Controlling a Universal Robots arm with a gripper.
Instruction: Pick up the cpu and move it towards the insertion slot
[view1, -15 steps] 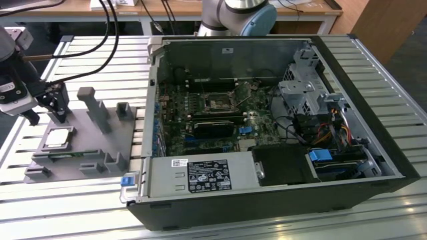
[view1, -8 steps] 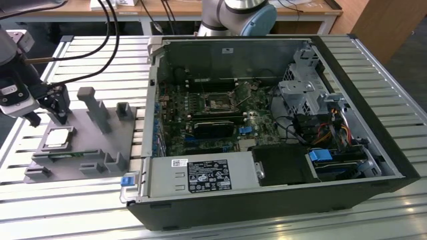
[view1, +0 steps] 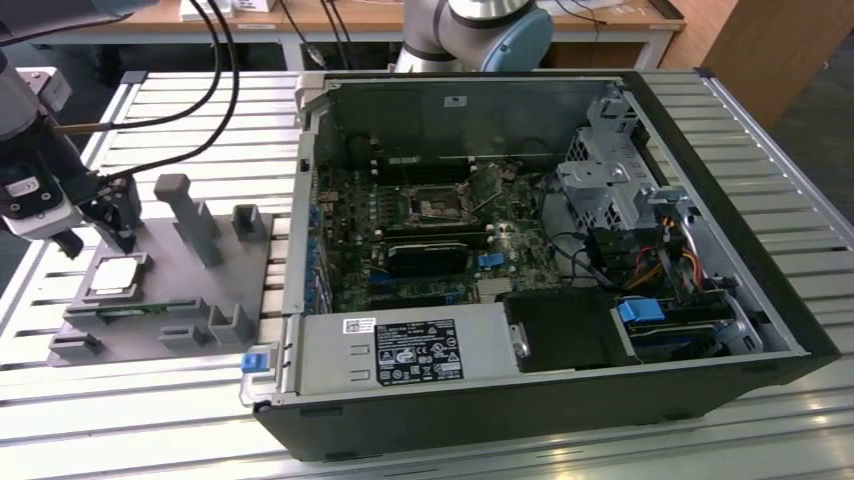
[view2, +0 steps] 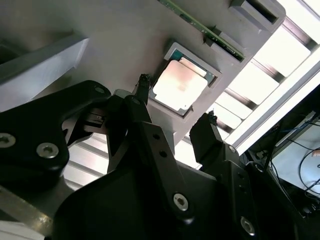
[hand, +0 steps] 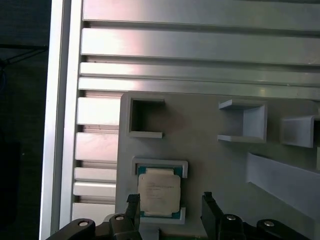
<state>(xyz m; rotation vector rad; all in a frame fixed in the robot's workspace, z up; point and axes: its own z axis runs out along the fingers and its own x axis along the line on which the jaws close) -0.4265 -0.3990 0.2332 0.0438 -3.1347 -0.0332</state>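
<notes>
Reading anything off the cpu (view1: 118, 275) (hand: 159, 191) (view2: 180, 85)?

Faint print shows on its pale metal lid in the first wrist view, too small to make out. The lid is smooth and square with rounded corners, and a thin green board edge rims it.

Where does it lie?

Flat in a shallow square recess of the grey plastic fixture plate (view1: 174, 290) (hand: 210, 165), near the plate's edge. Open box-shaped pockets and upright blocks of the same matte grey stand elsewhere on the plate.

And the gripper (view1: 114, 228) (hand: 170, 200) (view2: 176, 105)?

Its black fingers (hand: 132, 210) are spread wide with nothing held between them, poised just over the cpu. In both wrist views one tip lines up with an edge of the chip and the other stands past the opposite edge. I cannot tell whether either tip touches it.

The insertion slot (view1: 438, 207)?

A small square socket, dark in the middle with a silvery frame. It sits on the green motherboard (view1: 400, 250) inside the open black computer case (view1: 747, 220), well apart from the fixture plate, off to the exterior view's right.

Any other writing?

A black label (view1: 416, 352) dense with white print on the metal box at the case's near side, beside the plate. Ribbed aluminium table slats (view1: 174, 100) lie under both.
</notes>
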